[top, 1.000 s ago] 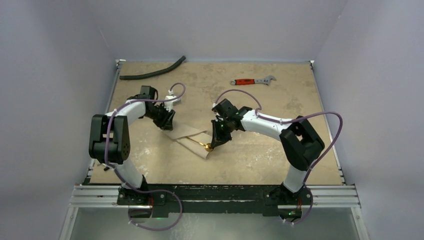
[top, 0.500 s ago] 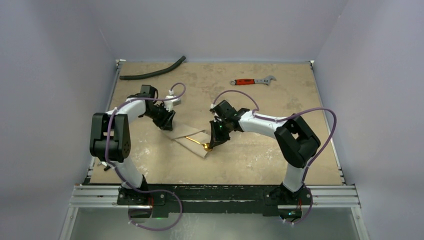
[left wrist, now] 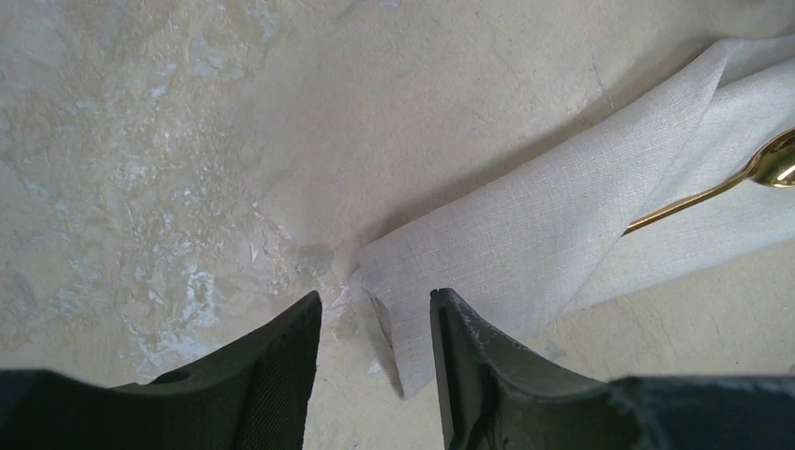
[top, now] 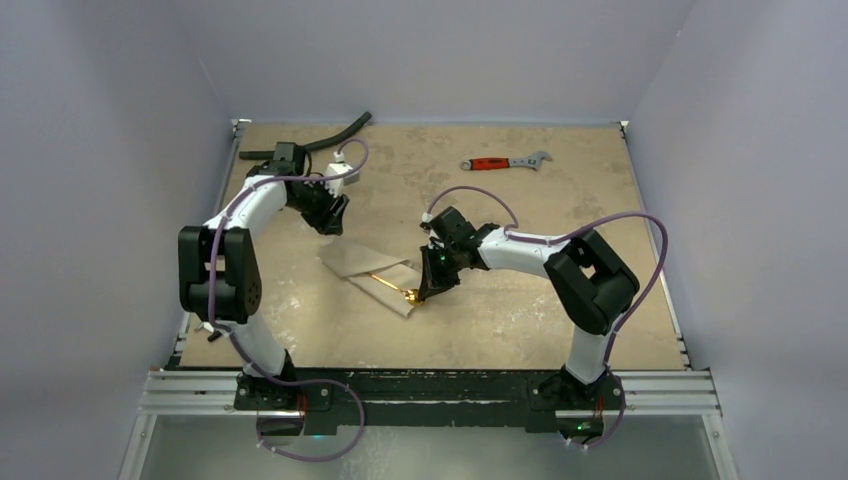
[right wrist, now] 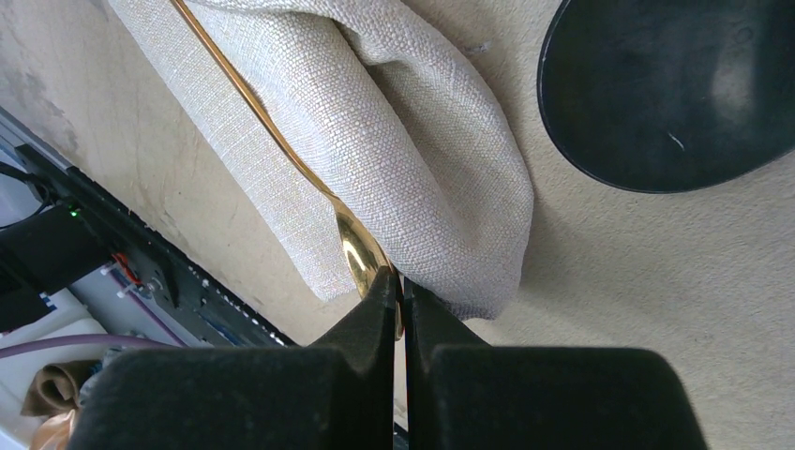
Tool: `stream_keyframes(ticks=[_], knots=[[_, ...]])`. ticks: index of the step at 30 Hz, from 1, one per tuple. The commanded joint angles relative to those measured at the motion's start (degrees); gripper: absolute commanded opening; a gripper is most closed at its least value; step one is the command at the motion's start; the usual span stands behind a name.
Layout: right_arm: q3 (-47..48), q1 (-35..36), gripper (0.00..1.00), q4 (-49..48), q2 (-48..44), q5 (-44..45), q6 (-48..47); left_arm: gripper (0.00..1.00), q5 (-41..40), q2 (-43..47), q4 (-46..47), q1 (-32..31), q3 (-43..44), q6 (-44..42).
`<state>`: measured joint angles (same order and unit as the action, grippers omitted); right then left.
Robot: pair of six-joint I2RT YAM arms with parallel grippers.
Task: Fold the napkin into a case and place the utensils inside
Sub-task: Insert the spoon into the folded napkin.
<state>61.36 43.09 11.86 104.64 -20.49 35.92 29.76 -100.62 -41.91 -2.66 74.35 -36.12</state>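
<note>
The right gripper (right wrist: 403, 286) has its jaws drawn together on the tip of the spoon (right wrist: 359, 246), pinching the edge of the gold bowl with only a sliver of gap showing between the two fingers. The bowl lies on the lower layer of the napkin (right wrist: 427, 159), at the napkin's near right end. From there the thin handle runs back along that layer and slips under the upper fold, which bulges over it in a soft roll.

From above, the right gripper (top: 432, 288) sits at the napkin's (top: 365, 265) right edge, with the spoon (top: 400, 288) showing as a short gold streak across the cloth.

The left gripper (left wrist: 375, 314) has its jaws apart with nothing between them. The napkin's (left wrist: 525, 244) far left corner lies on the table below the gap, and the fingers touch no cloth. The spoon (left wrist: 773, 159) gleams at the right of that view, its handle tucked beneath a diagonal flap.

In the top view the left gripper (top: 328, 220) hangs just beyond the napkin's far left corner. The napkin lies folded into a narrow band on the table (top: 560, 330). Well beyond the napkin, a black hose (top: 310, 145) lies to its far left and a red-handled wrench (top: 505, 162) to its far right.
</note>
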Motion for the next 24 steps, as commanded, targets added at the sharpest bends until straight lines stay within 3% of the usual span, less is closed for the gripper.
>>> stream_keyframes(ticks=[1,7,24], knots=[[-1.5,0.2,0.00,1.4,-0.4,1.5,-0.4,0.44,-0.7,-1.9,0.0,0.4,-1.3,-1.7],[-0.5,0.2,0.00,1.7,-1.0,1.6,0.1,0.41,-0.8,-4.0,2.1,0.4,-2.2,-1.8],[5.7,0.2,0.00,4.5,-1.3,3.5,1.1,0.16,-2.0,-7.2,5.3,-1.1,-7.2,-3.6]])
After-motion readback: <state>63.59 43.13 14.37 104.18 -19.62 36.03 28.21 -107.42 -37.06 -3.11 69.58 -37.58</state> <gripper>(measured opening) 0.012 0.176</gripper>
